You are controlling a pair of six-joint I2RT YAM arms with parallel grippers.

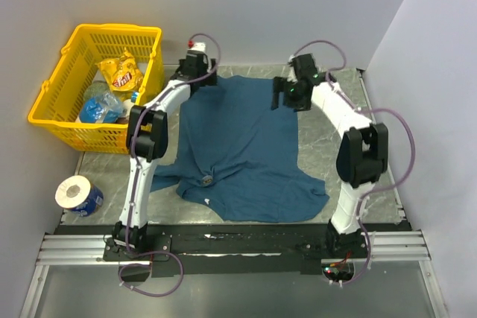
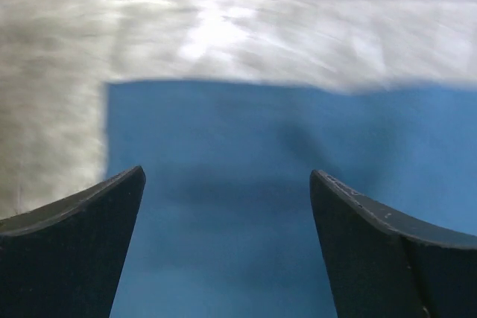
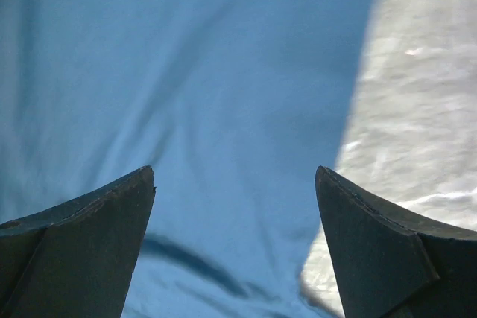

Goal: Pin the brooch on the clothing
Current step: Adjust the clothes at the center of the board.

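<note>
The dark teal-blue T-shirt (image 1: 246, 147) lies spread on the grey table, its neck toward the near side. The brooch (image 1: 206, 179), a tiny pale grey disc, rests on the shirt near the neck, just above a small white label (image 1: 206, 199). My left gripper (image 1: 203, 80) is open and empty above the shirt's far left corner; its wrist view shows the fabric (image 2: 298, 184) between the fingers (image 2: 227, 176). My right gripper (image 1: 279, 98) is open and empty over the shirt's far right part (image 3: 223, 72), near its edge (image 3: 235, 173). The brooch is out of both wrist views.
A yellow basket (image 1: 52, 109) holding snack packets and a blue bag stands at the far left. A blue-and-white roll (image 1: 78, 194) lies at the near left. Walls close in behind and on the right. Bare table (image 1: 350, 94) shows beside the shirt.
</note>
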